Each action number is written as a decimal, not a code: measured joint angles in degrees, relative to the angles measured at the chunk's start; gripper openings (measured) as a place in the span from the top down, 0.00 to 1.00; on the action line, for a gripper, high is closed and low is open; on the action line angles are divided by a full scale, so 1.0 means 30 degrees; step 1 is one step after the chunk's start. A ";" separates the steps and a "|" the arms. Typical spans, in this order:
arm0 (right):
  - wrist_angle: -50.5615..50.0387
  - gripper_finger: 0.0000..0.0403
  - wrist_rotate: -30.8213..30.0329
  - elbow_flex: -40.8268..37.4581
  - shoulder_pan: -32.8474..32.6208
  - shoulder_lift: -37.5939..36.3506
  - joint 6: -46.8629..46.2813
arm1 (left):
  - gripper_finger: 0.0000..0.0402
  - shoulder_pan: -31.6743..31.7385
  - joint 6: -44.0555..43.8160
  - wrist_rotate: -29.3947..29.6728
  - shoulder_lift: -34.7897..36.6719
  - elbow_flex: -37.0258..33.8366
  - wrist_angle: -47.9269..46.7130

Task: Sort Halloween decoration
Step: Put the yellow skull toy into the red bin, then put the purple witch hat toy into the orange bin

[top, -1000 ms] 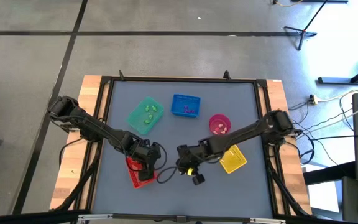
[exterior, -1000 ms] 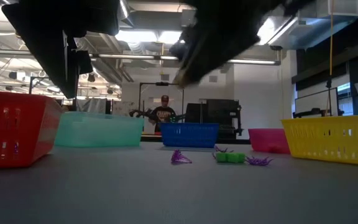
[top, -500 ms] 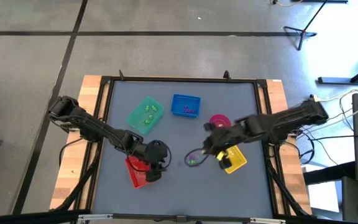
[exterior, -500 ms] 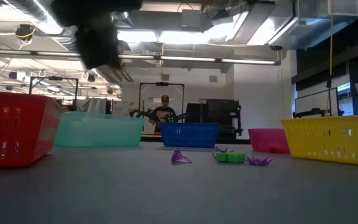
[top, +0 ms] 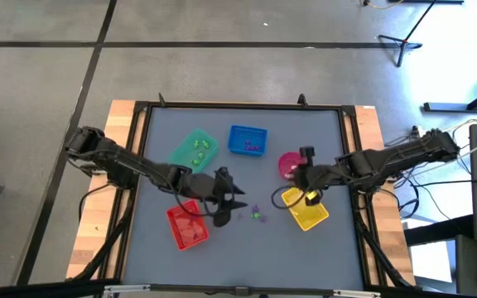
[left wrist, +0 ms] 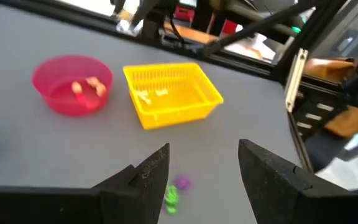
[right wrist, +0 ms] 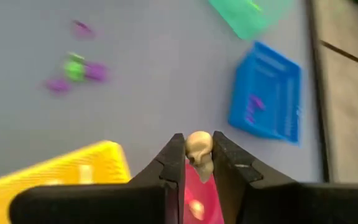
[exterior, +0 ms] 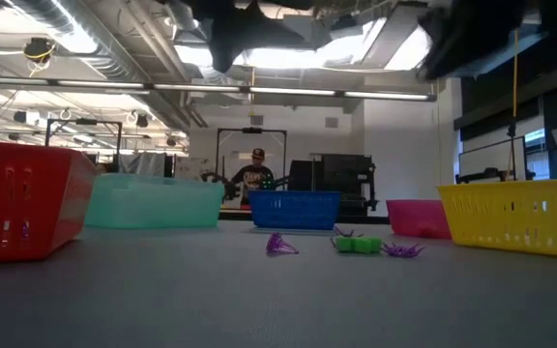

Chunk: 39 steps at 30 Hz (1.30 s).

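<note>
The left arm reaches toward the table's middle, its left gripper spread wide and empty. The right gripper, nearer the right edge, pinches a small skull.

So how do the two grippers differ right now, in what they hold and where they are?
The right gripper is shut on a small pale skull trinket, while the left gripper is open and holds nothing. The right gripper hangs over the pink bowl, beside the yellow tray; the left gripper sits mid-table, near the loose green and purple trinkets. Both are raised clear of the table surface.
</note>
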<state>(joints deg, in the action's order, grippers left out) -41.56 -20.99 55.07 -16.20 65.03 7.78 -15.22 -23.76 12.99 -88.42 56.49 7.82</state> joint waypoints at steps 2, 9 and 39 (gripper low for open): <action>0.0854 0.86 -0.0724 -0.1403 0.0598 -0.0448 -0.0018 | 0.56 0.0306 0.0646 0.0028 0.0000 0.0000 0.0304; 0.1975 0.86 -0.0821 -0.4559 0.3779 -0.0642 -0.0040 | 0.56 0.1074 0.2259 0.0029 0.0000 0.0000 0.0720; 0.3032 0.56 0.0867 -0.5561 0.6284 0.0642 0.0004 | 0.56 0.1130 0.4189 -0.0753 -0.2681 -0.0007 0.1802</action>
<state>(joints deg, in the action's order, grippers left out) -32.47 -18.39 38.39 2.66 66.95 7.79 -11.83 -11.19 10.74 -96.47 56.47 13.23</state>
